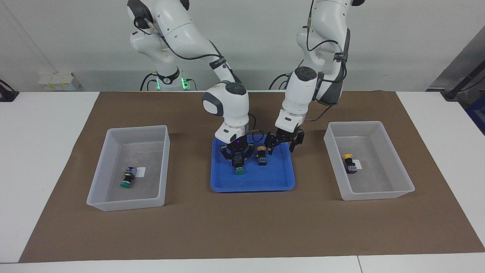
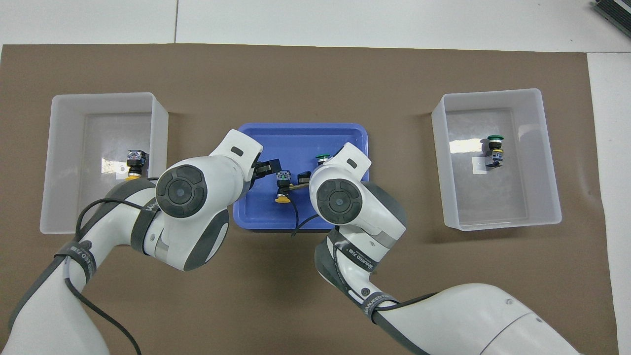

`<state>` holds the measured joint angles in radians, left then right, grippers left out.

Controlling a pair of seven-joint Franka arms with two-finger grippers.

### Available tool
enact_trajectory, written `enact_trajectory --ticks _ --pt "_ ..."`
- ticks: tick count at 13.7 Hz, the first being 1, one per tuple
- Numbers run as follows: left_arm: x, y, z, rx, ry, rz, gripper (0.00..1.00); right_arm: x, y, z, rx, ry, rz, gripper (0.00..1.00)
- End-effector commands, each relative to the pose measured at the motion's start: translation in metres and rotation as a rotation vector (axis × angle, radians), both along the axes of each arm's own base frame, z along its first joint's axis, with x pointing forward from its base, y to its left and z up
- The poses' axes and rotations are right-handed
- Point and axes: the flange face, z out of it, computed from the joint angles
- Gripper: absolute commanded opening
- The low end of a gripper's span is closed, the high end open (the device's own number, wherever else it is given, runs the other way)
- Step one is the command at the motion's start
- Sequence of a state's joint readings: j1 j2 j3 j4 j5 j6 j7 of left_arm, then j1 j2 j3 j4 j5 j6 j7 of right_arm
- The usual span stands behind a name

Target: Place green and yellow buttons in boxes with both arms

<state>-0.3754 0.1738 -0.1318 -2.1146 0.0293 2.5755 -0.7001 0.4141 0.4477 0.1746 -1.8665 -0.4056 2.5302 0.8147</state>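
Blue tray (image 1: 282, 182), two buttons, two bins, one button each

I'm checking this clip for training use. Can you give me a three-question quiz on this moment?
1. True or false: the bin at the right arm's end and the bin at the left arm's end each hold one button.
2. What is the right gripper closed on in the blue tray? A) a bin wall B) the green button C) nothing
3. Fill in: the open left gripper hangs over the tray, beside the tray's other button, whose cap is ____.

Key: 1 true; 2 B; 3 yellow.
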Motion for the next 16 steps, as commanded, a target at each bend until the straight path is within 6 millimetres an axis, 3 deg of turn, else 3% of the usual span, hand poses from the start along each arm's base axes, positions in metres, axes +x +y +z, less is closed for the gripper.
enact_trajectory --ticks 1,2,5,7,9,11,15,16 --pt "-0.002 -0.010 -0.008 -0.018 -0.009 0.003 0.96 0.009 -0.043 0.047 -0.031 -0.034 -0.076 0.00" --pt "0.000 -0.011 -0.012 -0.033 -0.021 0.020 0.90 0.011 -0.063 0.065 -0.040 -0.046 -0.105 0.00" --pt "-0.006 -0.033 -0.033 -0.045 -0.006 0.021 0.86 0.024 -0.124 0.103 -0.077 -0.060 -0.187 0.00" --pt "-0.011 -0.047 -0.044 -0.058 -0.010 0.017 0.83 0.030 -0.165 0.118 -0.117 -0.057 -0.182 0.00" --pt "-0.012 -0.050 -0.049 -0.056 -0.006 0.011 0.83 0.040 -0.215 0.131 -0.151 -0.058 -0.157 0.00" --pt "-0.018 -0.058 -0.054 -0.048 0.000 -0.009 0.83 0.041 -0.255 0.127 -0.182 -0.027 -0.115 0.00" --pt "-0.019 -0.059 -0.069 -0.037 0.016 -0.015 0.73 0.047 -0.332 0.108 -0.074 0.036 -0.043 0.00" --pt "-0.019 -0.059 -0.069 -0.036 0.016 -0.016 0.70 0.049 -0.347 0.095 -0.073 0.052 -0.016 0.00"
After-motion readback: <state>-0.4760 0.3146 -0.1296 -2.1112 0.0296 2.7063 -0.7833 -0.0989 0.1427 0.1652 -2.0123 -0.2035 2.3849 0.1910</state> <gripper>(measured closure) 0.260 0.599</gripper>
